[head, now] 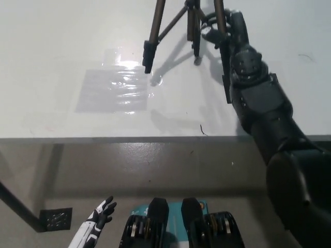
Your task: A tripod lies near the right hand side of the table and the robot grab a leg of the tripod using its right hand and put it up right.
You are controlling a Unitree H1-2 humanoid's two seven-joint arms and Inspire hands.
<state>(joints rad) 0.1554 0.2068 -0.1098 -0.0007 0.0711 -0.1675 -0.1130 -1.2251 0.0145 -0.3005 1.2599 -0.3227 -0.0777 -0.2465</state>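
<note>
The dark tripod (178,20) stands on the white table (62,46) at the top middle, its legs spread downward and its head out of frame. Its left foot (148,58) and middle foot (196,52) rest on or just above the tabletop. My black right hand (221,30) is shut around the tripod's right leg, and the arm runs back to the bottom right. The right leg's lower end shows along the left side of that arm. My white left hand (99,226) hangs below the table at the lower left, fingers apart, holding nothing.
A shiny clear tape patch (114,90) lies left of the tripod. A black tape patch (226,89) shows partly behind my right arm. The table's front edge (129,138) crosses the middle. Below it are a table leg and a black floor plate (54,219).
</note>
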